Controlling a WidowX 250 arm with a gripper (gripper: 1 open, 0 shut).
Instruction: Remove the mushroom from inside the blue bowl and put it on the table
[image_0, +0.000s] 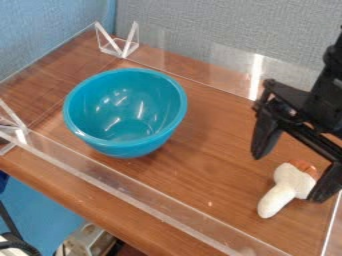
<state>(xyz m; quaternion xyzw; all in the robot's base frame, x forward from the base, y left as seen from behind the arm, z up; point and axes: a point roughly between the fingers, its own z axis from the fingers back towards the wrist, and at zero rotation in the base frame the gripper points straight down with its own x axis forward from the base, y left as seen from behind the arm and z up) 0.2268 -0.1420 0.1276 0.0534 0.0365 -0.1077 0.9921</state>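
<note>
The blue bowl (124, 112) stands on the left half of the table (207, 140), and its glossy inside holds nothing. The mushroom (283, 191) lies on its side on the wood at the right, near the front acrylic wall, cream stem toward me and a bit of reddish cap under the gripper. My gripper (293, 173) hangs just above it, open, its dark fingers (265, 135) spread to either side and not touching the mushroom.
Low clear acrylic walls (134, 180) edge the table on all sides. A clear triangular bracket (119, 42) stands at the back left corner and another (11, 128) at the left edge. Grey fabric covers the wall behind.
</note>
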